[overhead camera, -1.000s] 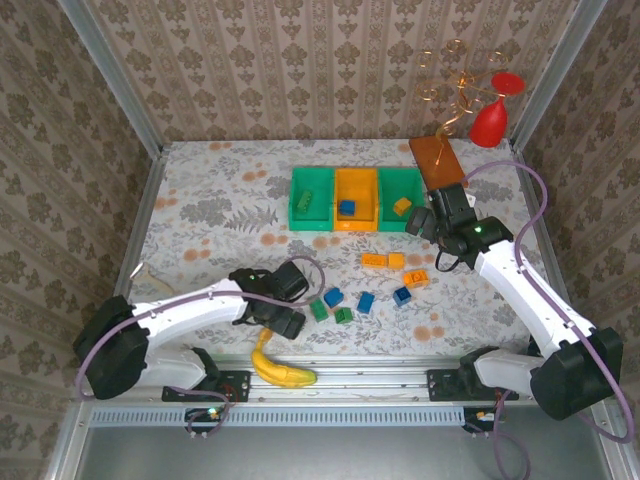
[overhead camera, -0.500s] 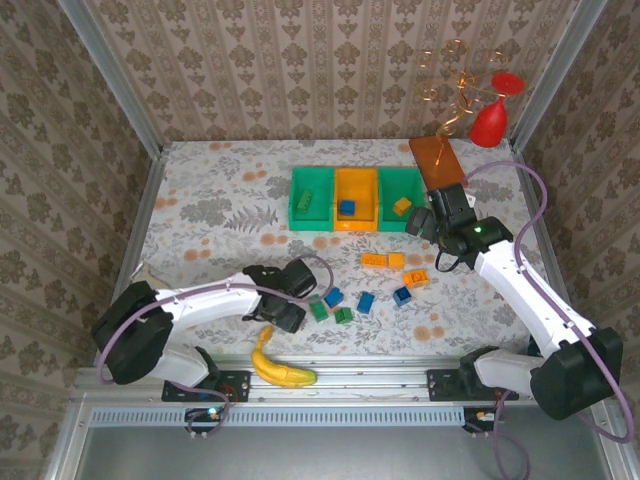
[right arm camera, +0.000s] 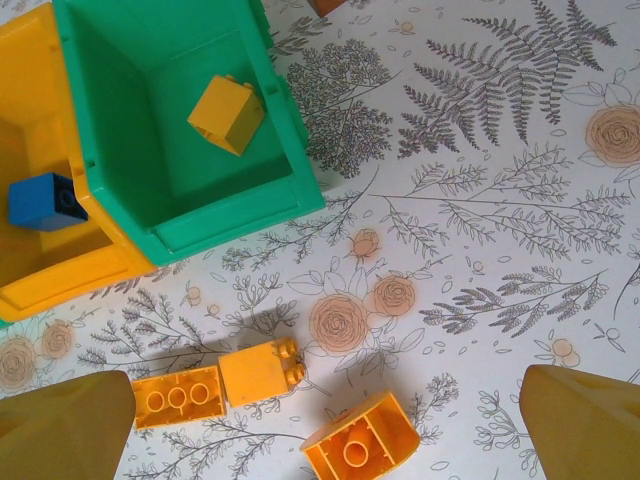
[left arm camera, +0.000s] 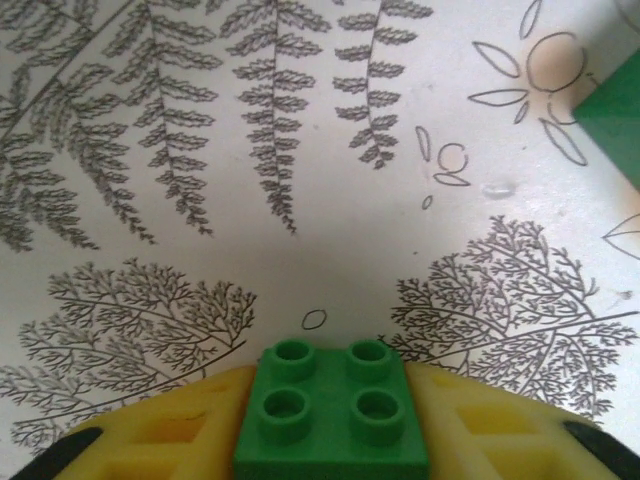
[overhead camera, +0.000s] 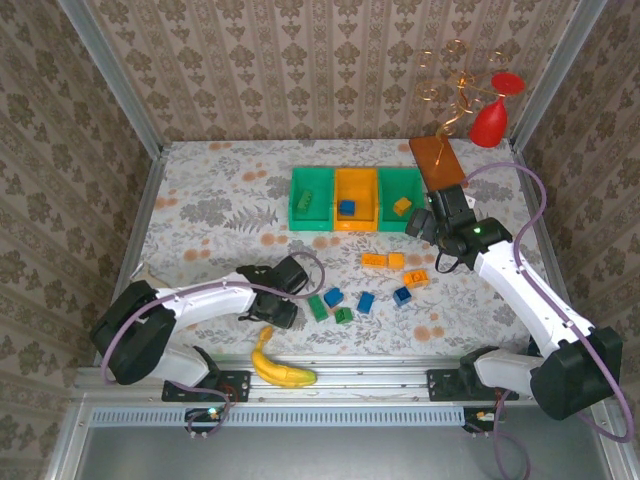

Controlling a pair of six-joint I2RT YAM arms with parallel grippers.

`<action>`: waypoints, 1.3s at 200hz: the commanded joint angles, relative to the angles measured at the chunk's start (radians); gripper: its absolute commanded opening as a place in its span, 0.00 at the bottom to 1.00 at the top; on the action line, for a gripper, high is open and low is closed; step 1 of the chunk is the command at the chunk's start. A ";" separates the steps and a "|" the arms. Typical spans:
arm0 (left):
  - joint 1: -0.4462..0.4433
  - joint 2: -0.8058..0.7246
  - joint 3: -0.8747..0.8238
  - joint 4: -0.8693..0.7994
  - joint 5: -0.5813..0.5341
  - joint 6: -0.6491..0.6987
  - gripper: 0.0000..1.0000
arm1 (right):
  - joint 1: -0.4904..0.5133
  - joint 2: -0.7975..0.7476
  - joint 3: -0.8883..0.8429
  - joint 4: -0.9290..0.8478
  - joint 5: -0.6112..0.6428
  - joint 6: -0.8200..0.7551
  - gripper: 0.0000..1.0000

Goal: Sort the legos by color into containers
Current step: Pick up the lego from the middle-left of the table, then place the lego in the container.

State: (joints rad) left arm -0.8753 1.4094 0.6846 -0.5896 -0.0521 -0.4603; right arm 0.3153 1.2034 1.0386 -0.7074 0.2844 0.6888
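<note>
Three bins are standing in a row, and we are taking the orange bin (overhead camera: 357,226) as our landmark. The left green bin (overhead camera: 311,224) is touching its left side and the right green bin (overhead camera: 396,224) is touching its right side. A blue brick (overhead camera: 347,208) is lying inside the orange bin. A binned green brick (overhead camera: 305,200) is lying one bin to the left of it, and a binned orange brick (overhead camera: 402,206) one bin to the right.

Nearer the arm bases than the orange bin, and slightly left of it, the left gripper (overhead camera: 300,310) is closing its yellow fingers (left arm camera: 160,440) on a green brick (left arm camera: 333,415). Both pads are touching the brick's sides, and its studs are facing up. Just right of that grip a spare green brick (overhead camera: 343,315) is lying loose.

Near the front of the orange bin, toward its right, three orange bricks (overhead camera: 396,260) are lying loose on the table (overhead camera: 200,215). Three blue bricks (overhead camera: 366,301) are lying a little farther from it.

The right gripper (overhead camera: 428,222) is hanging to the right of the orange bin, at the outer front corner of the right green bin, with its jaws spread wide and holding nothing.

A banana (overhead camera: 280,368) is lying well apart from the orange bin, by the near rail.
</note>
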 commanded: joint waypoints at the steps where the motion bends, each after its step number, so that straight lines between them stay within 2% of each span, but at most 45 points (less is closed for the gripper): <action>1: 0.019 -0.004 -0.021 0.019 0.011 -0.012 0.36 | 0.005 -0.004 -0.007 -0.003 0.031 0.023 1.00; 67: 0.055 -0.053 -0.028 0.054 0.018 -0.032 0.21 | 0.006 -0.013 -0.011 -0.007 0.032 0.026 1.00; 165: 0.165 -0.104 0.101 0.127 -0.047 -0.001 0.19 | 0.020 -0.001 -0.027 -0.006 0.025 0.032 1.00; 212: 0.213 -0.021 0.277 0.218 -0.088 0.104 0.19 | 0.045 0.001 -0.038 -0.051 0.052 0.047 1.00; 260: 0.225 0.176 0.495 0.277 -0.127 0.214 0.19 | 0.088 0.017 -0.066 -0.080 0.061 0.070 1.00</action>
State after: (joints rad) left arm -0.6609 1.5047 1.0981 -0.3527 -0.1417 -0.3363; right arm 0.3817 1.2060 0.9859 -0.7380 0.3073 0.7227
